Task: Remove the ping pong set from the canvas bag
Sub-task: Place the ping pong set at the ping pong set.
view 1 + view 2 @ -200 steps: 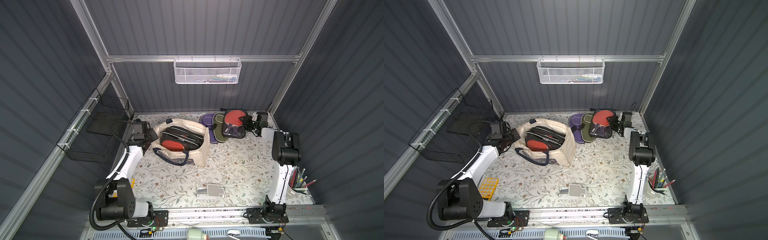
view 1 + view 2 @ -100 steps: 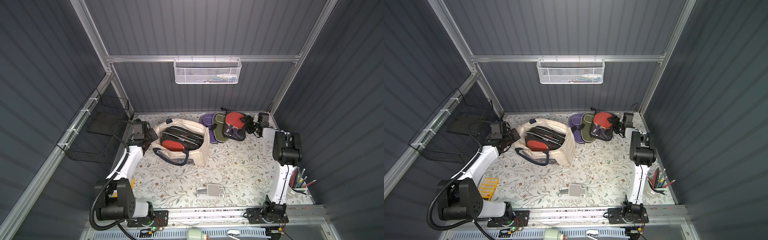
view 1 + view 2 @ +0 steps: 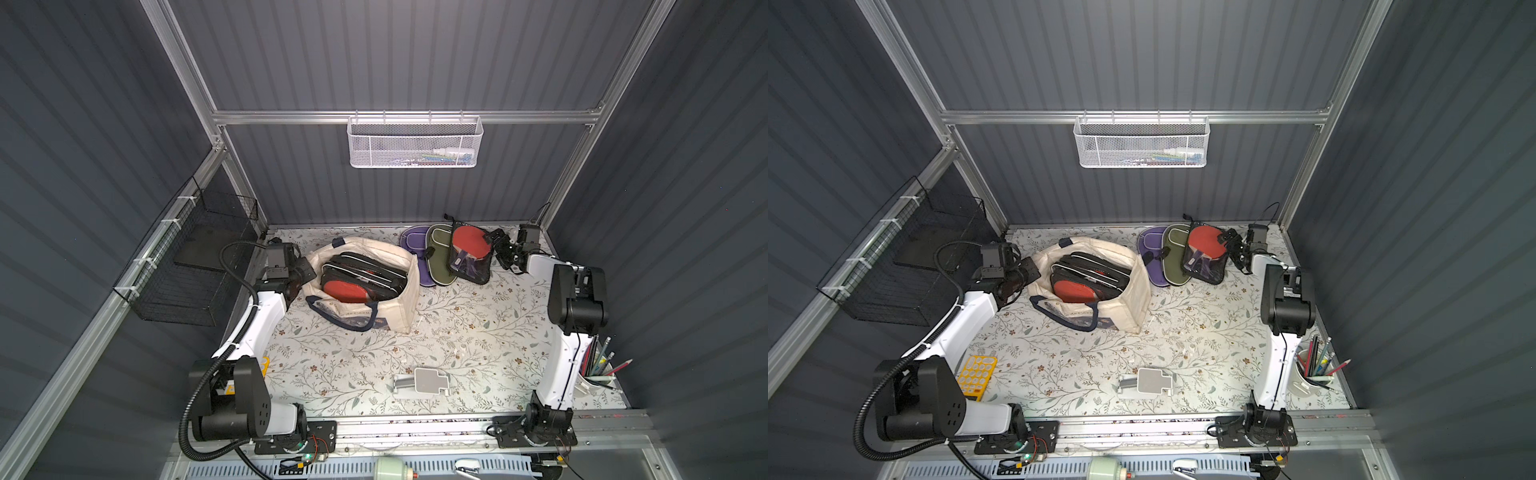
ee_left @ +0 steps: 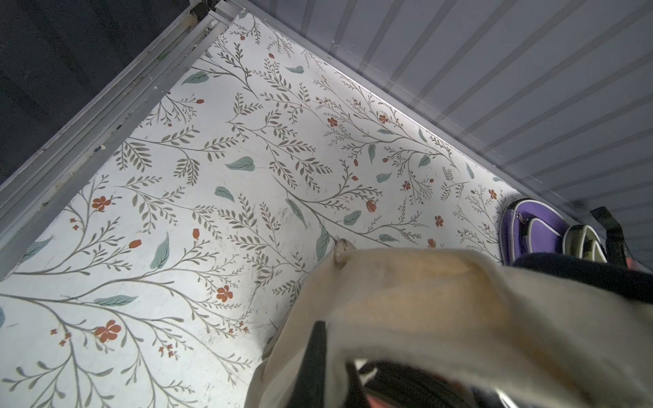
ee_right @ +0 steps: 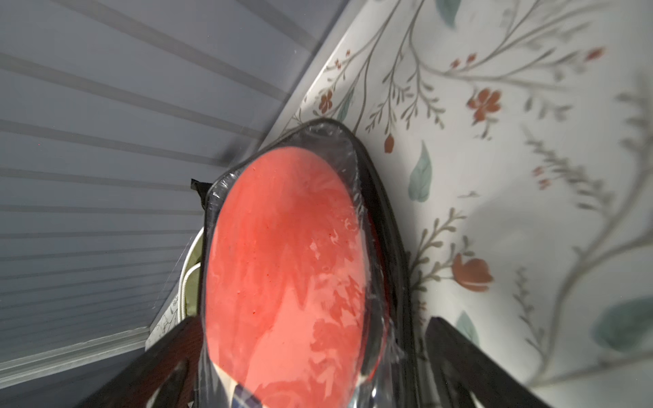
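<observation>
The ping pong set [image 3: 468, 251], a red paddle in a clear, black-edged case, lies at the far right of the bench [image 3: 457, 332], well apart from the canvas bag [image 3: 409, 291]. It overlaps a green case [image 3: 438, 259], which in turn overlaps a purple case [image 3: 413, 245]. The right claw [image 3: 496, 249] stands open just beside the set, and in the right wrist view its fingers [image 5: 166, 356] are spread to either side of the case's end. The left claw [image 3: 306, 274] is clamped on the bag's cream rim at the bag's left side. Inside the bag lies a black zipped case [image 3: 361, 270] showing a red paddle face.
</observation>
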